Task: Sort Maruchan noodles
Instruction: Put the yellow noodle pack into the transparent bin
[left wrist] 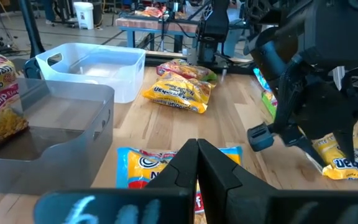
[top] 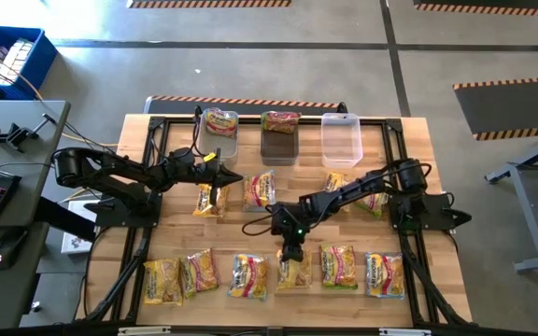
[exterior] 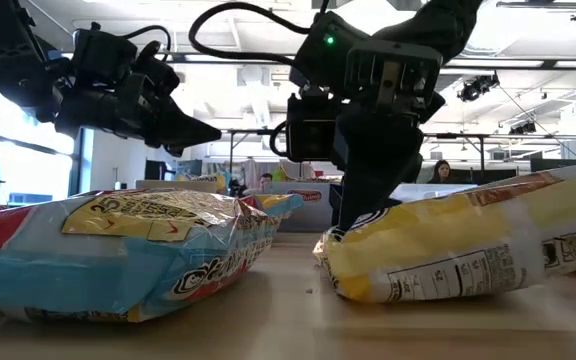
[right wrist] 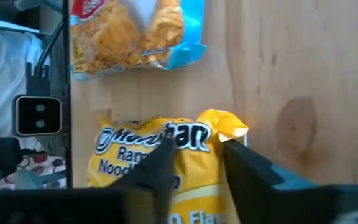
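Several yellow Maruchan noodle packets lie flat on the wooden table, in a near row (top: 248, 276) and a loose middle group (top: 259, 189). My right gripper (top: 291, 252) reaches down onto the far end of one yellow packet (top: 293, 273) in the near row and is closing on it. My left gripper (top: 234, 177) hangs shut above the table over the middle packets, touching nothing. At the far edge stand three tubs; the left tub (top: 220, 131) and the dark middle tub (top: 280, 135) each hold a packet. My right gripper is closing on the yellow packet's far end (right wrist: 197, 140), close to a corner, with its two fingers (right wrist: 163, 158). The fingers come slanting down from the far side (exterior: 363, 215). The packet lies on the table, its wrapper between the fingers.
The clear tub (top: 341, 138) at the far right holds nothing. A blue-trimmed packet (right wrist: 129, 31) lies just beside the one at my right gripper. More packets (top: 374, 201) sit near the right arm's base. Bare wood shows between the middle group and the near row.
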Robot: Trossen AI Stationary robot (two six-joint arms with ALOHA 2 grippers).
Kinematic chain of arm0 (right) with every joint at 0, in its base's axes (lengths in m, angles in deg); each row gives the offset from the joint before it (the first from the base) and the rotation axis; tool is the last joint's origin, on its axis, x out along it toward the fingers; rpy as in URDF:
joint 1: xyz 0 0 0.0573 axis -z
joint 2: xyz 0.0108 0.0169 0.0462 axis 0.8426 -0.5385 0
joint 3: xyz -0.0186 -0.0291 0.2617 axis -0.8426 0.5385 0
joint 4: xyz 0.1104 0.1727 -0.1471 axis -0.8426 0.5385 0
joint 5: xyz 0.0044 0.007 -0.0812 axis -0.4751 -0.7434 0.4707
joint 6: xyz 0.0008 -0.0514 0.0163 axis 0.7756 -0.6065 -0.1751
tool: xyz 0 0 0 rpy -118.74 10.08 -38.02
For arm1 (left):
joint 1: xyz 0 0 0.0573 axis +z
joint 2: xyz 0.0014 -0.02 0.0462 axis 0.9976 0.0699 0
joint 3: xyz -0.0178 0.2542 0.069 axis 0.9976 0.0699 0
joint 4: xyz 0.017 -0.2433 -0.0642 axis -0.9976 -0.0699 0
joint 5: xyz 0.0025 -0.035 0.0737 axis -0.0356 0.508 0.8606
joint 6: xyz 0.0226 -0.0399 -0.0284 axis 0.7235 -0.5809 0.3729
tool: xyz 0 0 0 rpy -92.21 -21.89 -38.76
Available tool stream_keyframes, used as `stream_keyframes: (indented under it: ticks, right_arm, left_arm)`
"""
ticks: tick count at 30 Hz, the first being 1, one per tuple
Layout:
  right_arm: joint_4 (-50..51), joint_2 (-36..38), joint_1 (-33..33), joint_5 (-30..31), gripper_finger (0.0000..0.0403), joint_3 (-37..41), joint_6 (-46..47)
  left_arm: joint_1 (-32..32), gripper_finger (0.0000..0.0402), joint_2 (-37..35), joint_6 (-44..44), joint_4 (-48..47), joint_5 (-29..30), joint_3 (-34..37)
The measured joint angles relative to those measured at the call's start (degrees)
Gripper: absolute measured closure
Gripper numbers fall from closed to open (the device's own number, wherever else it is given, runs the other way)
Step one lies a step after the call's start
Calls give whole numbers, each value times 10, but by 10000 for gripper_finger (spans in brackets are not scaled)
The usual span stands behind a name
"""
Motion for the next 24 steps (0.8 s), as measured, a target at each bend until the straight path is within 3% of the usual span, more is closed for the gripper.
stream_keyframes:
  ticks: [6, 14, 24]
  right_arm:
    - [10, 10, 12, 11, 394, 1, -29]
    - [82, 94, 47, 133, 401, 3, -62]
    - [114, 170, 40, 326, 402, 3, -30]
  left_arm:
    - [0, 401, 0, -33, 2, 12, 0]
    - [0, 391, 0, -70, 3, 30, 0]
    - [-48, 324, 0, -156, 0, 26, 0]
